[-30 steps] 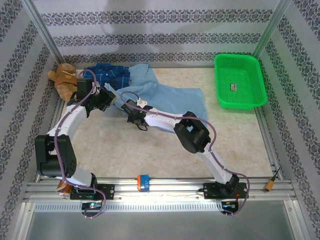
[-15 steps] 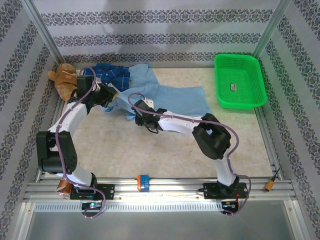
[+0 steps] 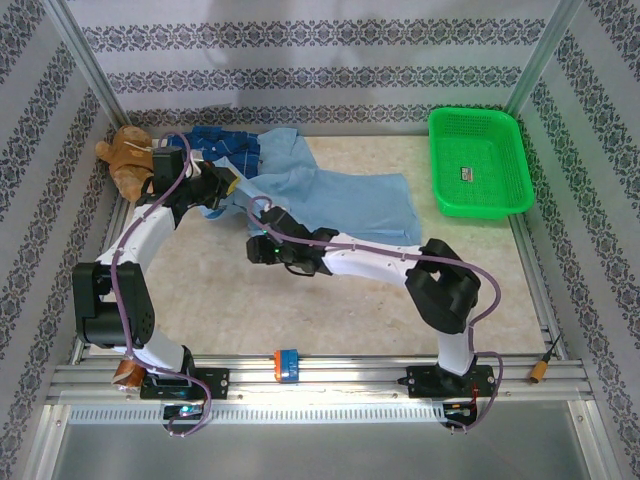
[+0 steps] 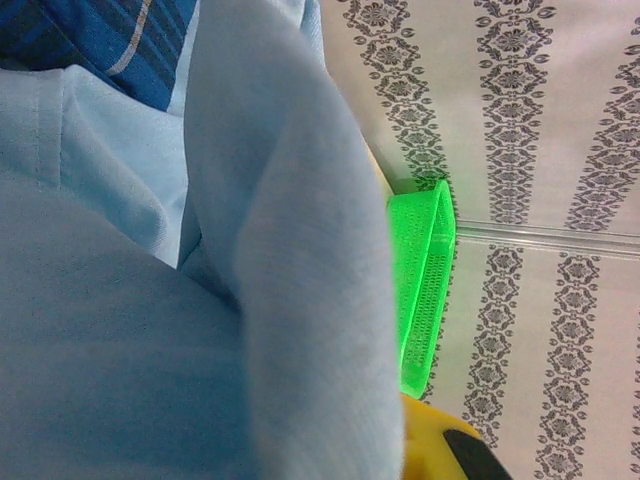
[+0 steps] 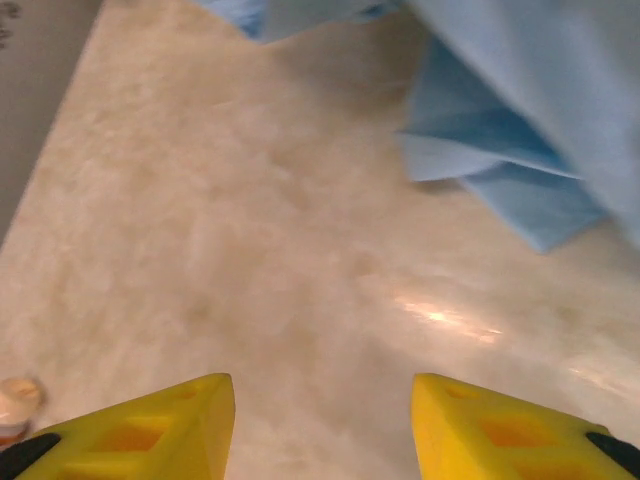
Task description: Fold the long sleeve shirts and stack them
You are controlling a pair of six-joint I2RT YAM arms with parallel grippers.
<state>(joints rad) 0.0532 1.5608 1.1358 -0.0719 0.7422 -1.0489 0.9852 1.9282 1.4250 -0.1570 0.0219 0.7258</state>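
The light blue long sleeve shirt (image 3: 340,195) lies rumpled across the back middle of the table. The dark blue plaid shirt (image 3: 225,142) is bunched behind it at the back left. My left gripper (image 3: 222,184) is shut on a fold of the light blue shirt (image 4: 290,300) at its left end. That cloth hides the jaws in the left wrist view, where one yellow finger (image 4: 430,445) and a patch of plaid shirt (image 4: 100,40) show. My right gripper (image 3: 256,247) stands open over bare table just in front of the light blue shirt (image 5: 540,120), nothing between its fingers (image 5: 150,425).
A brown teddy bear (image 3: 125,155) sits in the back left corner beside the left arm. A green basket (image 3: 480,160) stands at the back right. A small blue and orange block (image 3: 286,362) sits on the near rail. Patterned walls close in the table.
My right gripper has opened, let go of the light blue shirt's front edge and drawn back toward me; its elbow swung right. My left gripper lifted its fold slightly farther back.
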